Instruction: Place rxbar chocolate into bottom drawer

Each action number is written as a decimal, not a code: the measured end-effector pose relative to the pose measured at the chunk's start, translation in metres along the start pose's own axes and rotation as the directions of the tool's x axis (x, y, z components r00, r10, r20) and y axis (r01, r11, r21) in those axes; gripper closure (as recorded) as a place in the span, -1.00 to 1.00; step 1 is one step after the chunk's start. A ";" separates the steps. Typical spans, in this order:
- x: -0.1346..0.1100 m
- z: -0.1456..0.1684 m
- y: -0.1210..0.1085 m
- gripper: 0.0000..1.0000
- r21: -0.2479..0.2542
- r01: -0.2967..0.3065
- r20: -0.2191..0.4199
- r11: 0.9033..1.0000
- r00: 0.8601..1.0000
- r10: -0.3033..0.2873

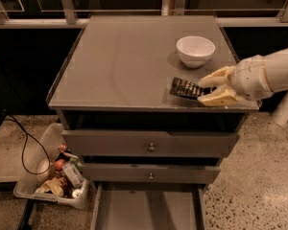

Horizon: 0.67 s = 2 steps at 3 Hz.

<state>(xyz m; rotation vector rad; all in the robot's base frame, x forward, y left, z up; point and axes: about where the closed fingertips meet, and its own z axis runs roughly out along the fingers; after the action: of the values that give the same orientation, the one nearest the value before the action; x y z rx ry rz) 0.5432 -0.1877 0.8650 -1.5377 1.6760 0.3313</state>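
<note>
The claw (207,88) hangs over the front right corner of the tabletop (120,61), reaching in from the right on its pale arm (273,75). Its two yellowish fingers (217,75) are drawn in to a narrow gap and pinch the right end of the rxbar chocolate (186,87), one finger on the far side and one on the near side. The bar sticks out leftward from the grip, dark wrapper with pale stripes, lying close to the front edge. From where I stand I cannot tell whether it is raised clear of the surface or just brushing it.

Just behind it, toward the right edge, stands a white bowl (195,50), apart from both bar and claw.

Below the front edge, the two upper drawers (151,145) are closed, while the bottom drawer (146,210) is pulled out, its grey floor showing. On the ground to the left sits a plastic bin (47,140) of odds and ends, with a dark cable (25,150) looping beside it.
</note>
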 end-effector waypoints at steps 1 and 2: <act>0.008 -0.032 0.032 1.00 0.043 0.009 -0.014 0.999 1.000 -0.008; 0.021 -0.012 0.066 1.00 0.002 -0.024 -0.030 1.000 0.999 0.024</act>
<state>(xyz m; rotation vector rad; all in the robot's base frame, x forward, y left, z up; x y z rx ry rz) 0.4792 -0.1961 0.8361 -1.5294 1.7187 0.3200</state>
